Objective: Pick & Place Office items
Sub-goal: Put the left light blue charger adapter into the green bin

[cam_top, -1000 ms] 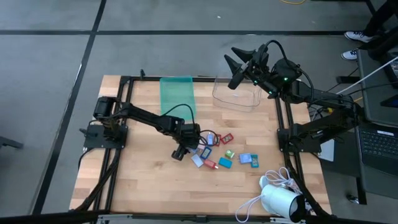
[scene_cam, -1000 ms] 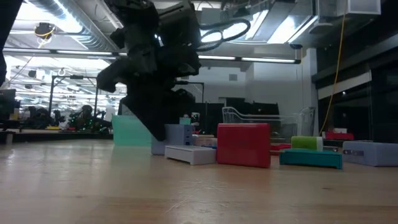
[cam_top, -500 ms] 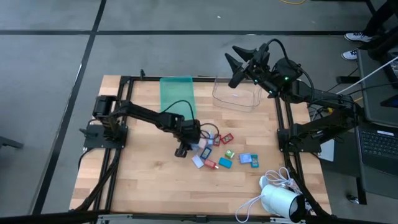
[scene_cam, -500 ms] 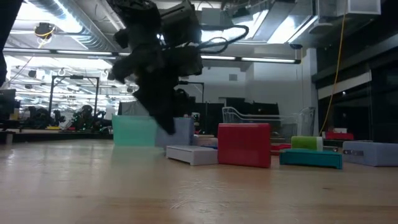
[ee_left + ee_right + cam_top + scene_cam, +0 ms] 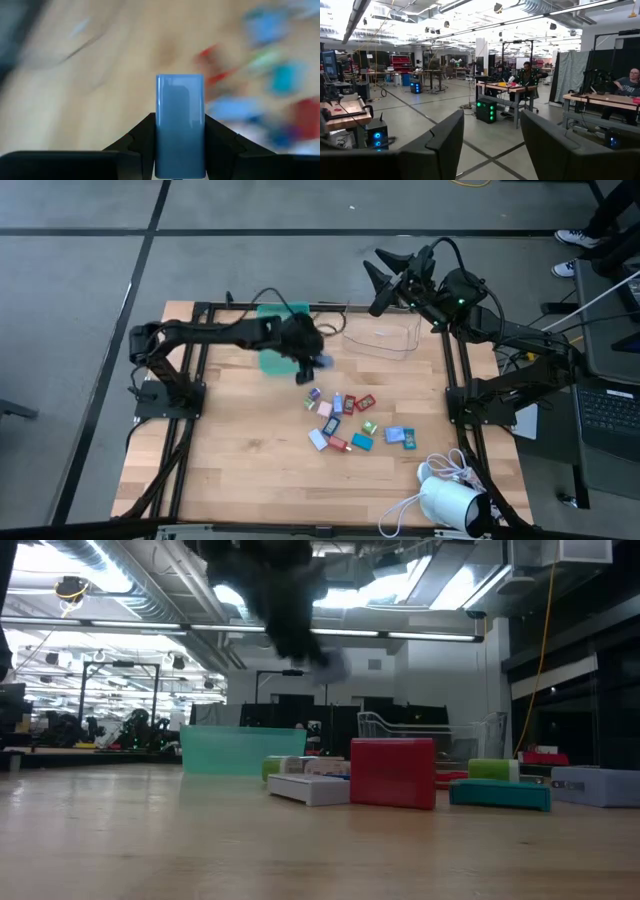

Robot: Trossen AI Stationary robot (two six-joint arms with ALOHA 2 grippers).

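My left gripper point(image 5: 316, 362) hangs above the table between the teal tray point(image 5: 272, 320) and the heap of office items point(image 5: 350, 423), shut on a blue rectangular piece point(image 5: 180, 120). In the low view that piece point(image 5: 326, 664) is high above the table. The other small pieces lie flat on the wood: a red one point(image 5: 392, 772), a white one point(image 5: 308, 788), a teal one point(image 5: 500, 794) and a green one point(image 5: 493, 769). My right gripper point(image 5: 383, 280) is raised beyond the far right corner, open, with nothing between its fingers point(image 5: 445, 145). My left gripper pinches the blue piece by its two long sides point(image 5: 161, 145) between its two fingers point(image 5: 141, 137). The piece lies along the fingers and sticks out past their tips. The fingers slant down from the table's left side. The piece is lifted clear of the table.
A clear plastic bin point(image 5: 385, 338) stands at the far edge, right of the tray. A white device with cables point(image 5: 445, 502) sits at the near right corner. Bare wood lies left of the heap and along the near edge.
My left gripper has risen from the table beside the heap and swung toward the far edge, near the teal tray. The blue piece, which stood on the table by the fingers, has gone up with it and hangs clear.
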